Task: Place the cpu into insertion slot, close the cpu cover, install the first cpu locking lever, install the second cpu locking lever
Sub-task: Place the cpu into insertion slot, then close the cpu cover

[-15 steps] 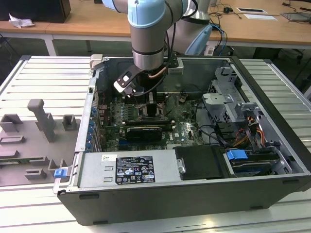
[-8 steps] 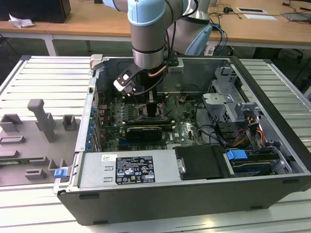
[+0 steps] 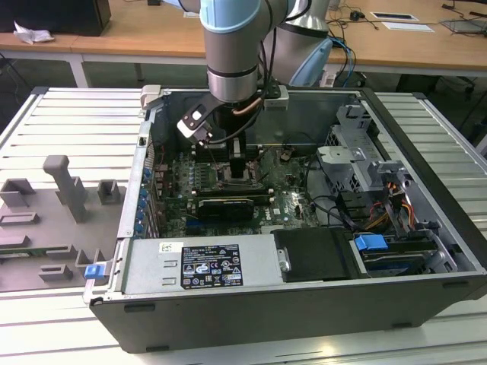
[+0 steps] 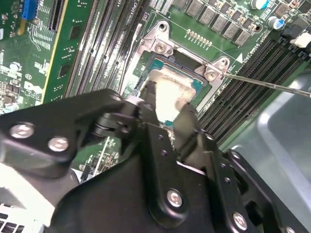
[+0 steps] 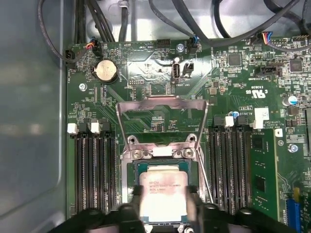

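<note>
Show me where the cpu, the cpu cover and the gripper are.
cpu (image 5: 163, 184), first wrist view: middle of its silver top.
cpu cover (image 5: 146, 101), first wrist view: bar of the opened frame opposite its hinge.
gripper (image 5: 164, 199), first wrist view: midway between its fingertips, either side of the cpu.

**Materials and finishes in and around the open computer case.**

The cpu has a dull, silver-grey metal top. The cpu cover is thin, bright sheet metal, smooth and faintly reflective. The gripper is matt black with shiny metal screw heads. The motherboard is glossy green laminate carrying black plastic memory slots. In the exterior view, the case is matt dark-grey painted metal. At nine o'clock from it, matt grey plastic fixtures stand on a ribbed, satin aluminium table. At twelve o'clock lies a smooth, light wooden desk.
</note>
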`<act>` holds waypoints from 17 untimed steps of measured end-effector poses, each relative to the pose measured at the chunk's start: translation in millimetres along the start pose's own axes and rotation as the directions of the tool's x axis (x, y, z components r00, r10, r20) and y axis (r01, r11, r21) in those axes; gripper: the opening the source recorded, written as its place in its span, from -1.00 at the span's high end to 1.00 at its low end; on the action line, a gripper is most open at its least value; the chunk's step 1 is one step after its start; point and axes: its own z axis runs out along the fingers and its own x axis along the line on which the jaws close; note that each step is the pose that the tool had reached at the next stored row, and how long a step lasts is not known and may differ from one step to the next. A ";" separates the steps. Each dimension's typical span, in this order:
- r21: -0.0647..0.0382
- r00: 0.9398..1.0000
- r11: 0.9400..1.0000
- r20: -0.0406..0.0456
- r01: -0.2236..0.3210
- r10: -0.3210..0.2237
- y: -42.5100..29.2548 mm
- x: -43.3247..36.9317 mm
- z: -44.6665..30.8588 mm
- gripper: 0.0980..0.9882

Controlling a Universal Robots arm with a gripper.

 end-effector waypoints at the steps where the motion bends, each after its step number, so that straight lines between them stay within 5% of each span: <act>1: 0.000 1.000 1.000 0.000 0.000 0.000 0.0 0.0 -0.7 0.33; 5: 0.001 1.000 1.000 0.002 0.000 0.000 0.3 0.0 -3.2 0.98; 14: 0.001 1.000 1.000 0.005 0.000 0.000 1.3 0.3 -14.6 0.98; 17: 0.005 1.000 1.000 0.005 0.000 0.000 8.6 0.5 -14.3 0.98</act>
